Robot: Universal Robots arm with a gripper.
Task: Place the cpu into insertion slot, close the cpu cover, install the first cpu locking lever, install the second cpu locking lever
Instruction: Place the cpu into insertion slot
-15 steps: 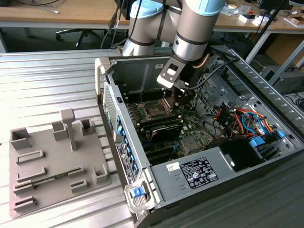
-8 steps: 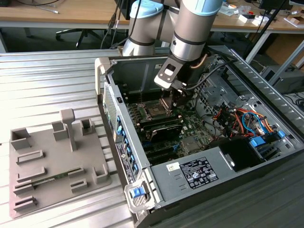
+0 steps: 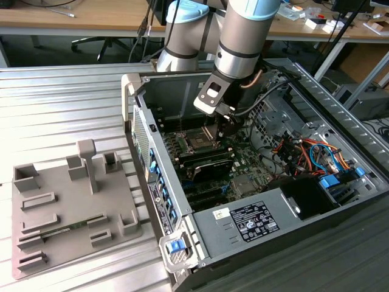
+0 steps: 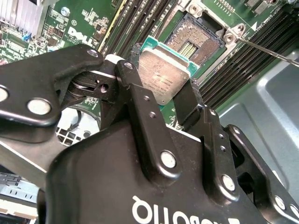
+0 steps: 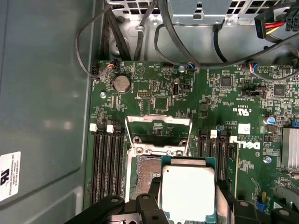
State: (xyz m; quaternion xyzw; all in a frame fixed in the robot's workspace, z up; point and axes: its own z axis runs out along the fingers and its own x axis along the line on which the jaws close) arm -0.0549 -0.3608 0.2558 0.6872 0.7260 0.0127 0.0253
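Note:
My gripper (image 4: 159, 88) is shut on the cpu (image 4: 163, 77), a thin square chip with a grey metal top and a green rim, pinched at two opposite edges. The cpu (image 5: 187, 189) hangs just above the motherboard, beside and partly over the open insertion slot (image 5: 147, 169), whose bare contact field (image 4: 196, 39) shows. The cpu cover (image 5: 159, 122), a thin silver frame, is swung open on the far side of the slot. A thin locking lever (image 4: 268, 50) sticks out past the slot's corner. In the exterior view the gripper (image 3: 228, 131) reaches down into the case next to the slot (image 3: 197, 141).
Dark memory slots (image 5: 105, 163) flank the socket on both sides. Black cables (image 5: 140, 42) loop over the board's far edge. The grey case wall (image 5: 42, 107) stands close by. A grey fixture tray (image 3: 67, 207) lies on the exterior view's left, outside the case.

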